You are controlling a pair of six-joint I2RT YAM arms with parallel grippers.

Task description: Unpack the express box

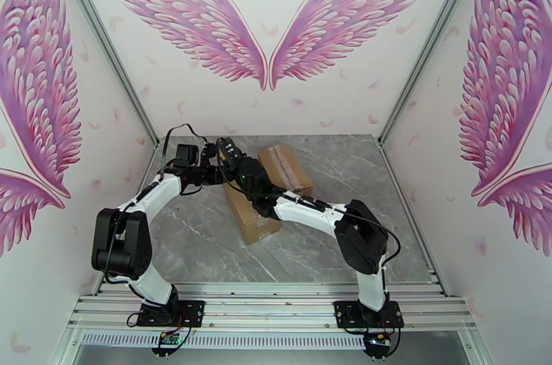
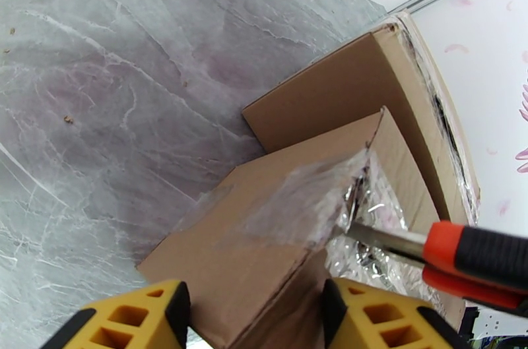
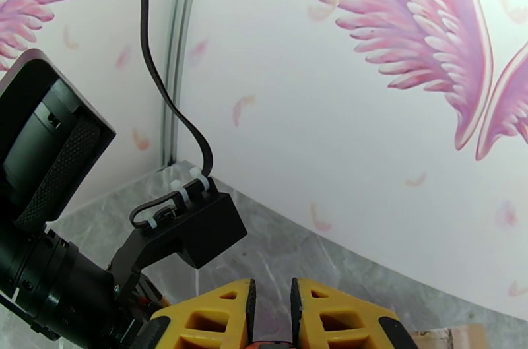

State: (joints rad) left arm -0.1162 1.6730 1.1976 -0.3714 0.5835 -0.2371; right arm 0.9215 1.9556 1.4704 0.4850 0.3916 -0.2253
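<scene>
Brown cardboard express box [image 1: 254,223] at the middle of the grey marbled worktop [image 1: 200,242], long axis running away from the arm bases and slanted left. On it lies crinkled clear tape [image 2: 379,218]. The open left hand [image 2: 254,304] straddles a clear-taped flap. The right hand [image 3: 270,307] clamps an orange-black utility knife [image 2: 475,261], its blade at the taped edge.

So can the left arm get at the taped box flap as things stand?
Probably yes: the left gripper straddles the box flap, jaws apart either side. The knife blade sits at the tape just beside it, so closing looks free but tight.
</scene>
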